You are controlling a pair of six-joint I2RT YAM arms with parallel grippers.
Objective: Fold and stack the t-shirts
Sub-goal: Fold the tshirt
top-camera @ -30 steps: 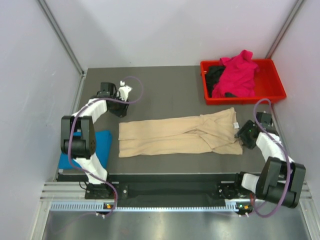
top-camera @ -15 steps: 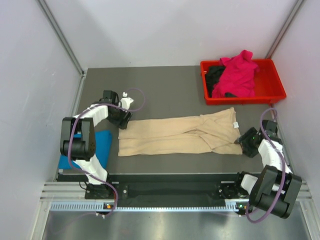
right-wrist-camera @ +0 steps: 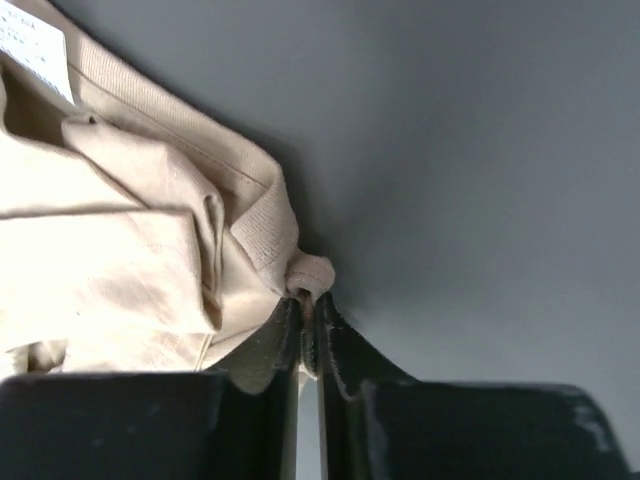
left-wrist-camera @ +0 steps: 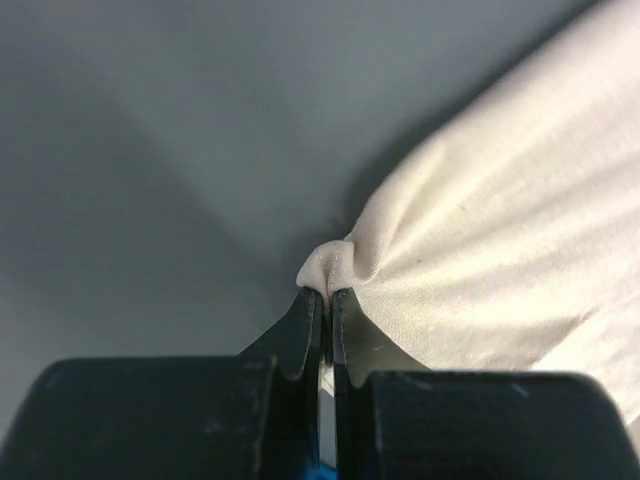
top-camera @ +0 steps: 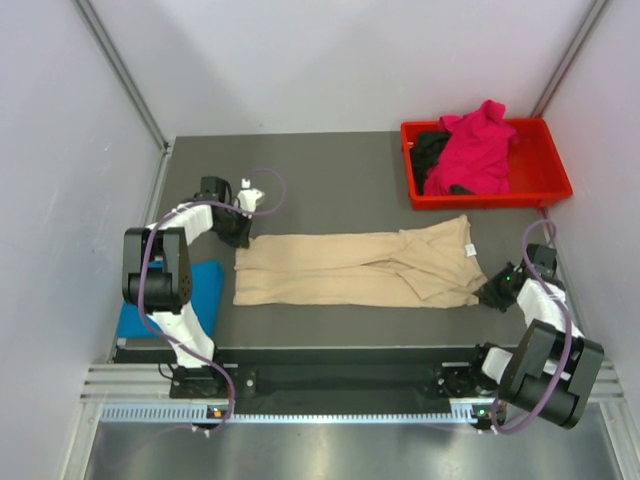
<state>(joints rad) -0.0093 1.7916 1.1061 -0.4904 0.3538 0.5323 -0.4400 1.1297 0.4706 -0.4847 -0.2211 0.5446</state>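
Pale walls (top-camera: pixel 330 60) enclose a dark grey table (top-camera: pixel 330 180).

The left arm (top-camera: pixel 152 275) stands up from its base at the near left corner and bends sharply at the elbow, and its forearm reaches across to the right. The left gripper (left-wrist-camera: pixel 326 296) sits low, and its two black fingers (left-wrist-camera: pixel 300 340) are pressed together on a small fold of the beige trousers (left-wrist-camera: pixel 480 250). The right arm (top-camera: pixel 548 345) is folded tight close to its base, with the forearm pointing to the left. The right gripper (right-wrist-camera: pixel 308 302) is low as well, its jaws closed on a pinch of the same trousers' edge.
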